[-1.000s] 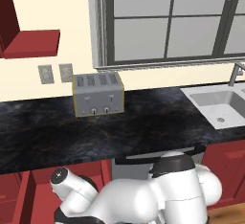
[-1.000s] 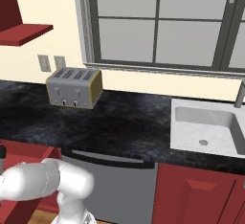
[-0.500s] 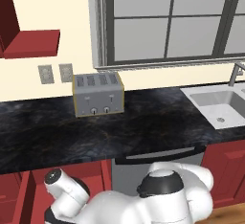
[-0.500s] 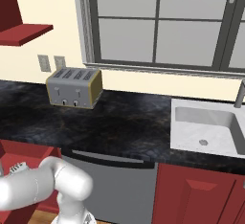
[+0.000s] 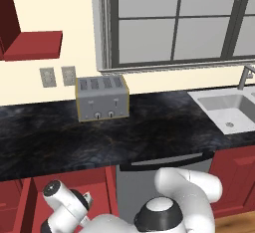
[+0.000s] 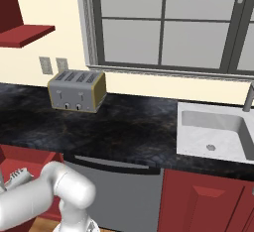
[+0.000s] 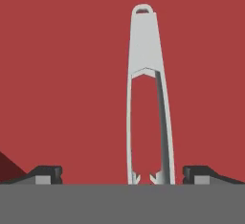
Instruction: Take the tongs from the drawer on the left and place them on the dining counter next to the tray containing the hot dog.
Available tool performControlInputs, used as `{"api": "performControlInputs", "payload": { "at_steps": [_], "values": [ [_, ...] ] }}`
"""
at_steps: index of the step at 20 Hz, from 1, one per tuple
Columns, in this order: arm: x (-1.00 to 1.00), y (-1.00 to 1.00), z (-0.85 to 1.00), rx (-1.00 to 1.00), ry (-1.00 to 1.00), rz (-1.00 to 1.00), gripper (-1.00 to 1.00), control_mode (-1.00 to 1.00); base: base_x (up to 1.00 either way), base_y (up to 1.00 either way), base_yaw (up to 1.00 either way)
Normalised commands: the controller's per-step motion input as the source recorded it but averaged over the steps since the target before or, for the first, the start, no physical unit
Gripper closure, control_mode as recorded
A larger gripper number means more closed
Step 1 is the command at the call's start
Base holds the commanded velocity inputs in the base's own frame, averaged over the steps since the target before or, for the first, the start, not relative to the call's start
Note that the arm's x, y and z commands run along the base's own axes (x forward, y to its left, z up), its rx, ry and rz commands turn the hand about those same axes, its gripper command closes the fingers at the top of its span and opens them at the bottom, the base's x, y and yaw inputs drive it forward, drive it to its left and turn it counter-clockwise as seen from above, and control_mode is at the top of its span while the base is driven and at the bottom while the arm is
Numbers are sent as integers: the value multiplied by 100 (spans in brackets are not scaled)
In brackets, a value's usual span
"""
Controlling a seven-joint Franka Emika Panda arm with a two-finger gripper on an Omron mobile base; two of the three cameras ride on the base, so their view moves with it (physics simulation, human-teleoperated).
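Note:
The tongs lie flat on the red floor of the drawer, silver-grey, joined end toward the top of the hand view and their two tips at its bottom. My gripper hangs straight over them, open. Its dark fingertips stand wide apart, one on each side of the tongs' tips and clear of them. In the right base view the drawer is pulled out under the counter at the far left, and my arm bends down into it. The dining counter and the tray are out of view.
A silver toaster stands on the black kitchen counter under the window. The sink is set in at the right. A grey dishwasher front sits beside the drawer, with red cabinets further right.
My arm has sunk lower and further left toward the drawer in both base views. The jaws have stayed open.

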Motion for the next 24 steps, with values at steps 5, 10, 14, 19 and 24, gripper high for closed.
{"api": "performControlInputs", "payload": {
  "at_steps": [5, 10, 14, 19, 24],
  "values": [
    [2, 4, -17, 0, -4, 0, -100, -100, 0, 0, 0],
    [8, 7, -18, 0, -3, 0, -100, -100, 0, 0, 0],
    [14, 8, -15, 0, -2, 0, -100, -100, 0, 0, 0],
    [20, 13, -12, 0, -1, 0, -100, -100, 0, 0, 0],
    [18, 20, -20, 0, 0, 0, -100, -100, 0, 0, 0]
  ]
}}
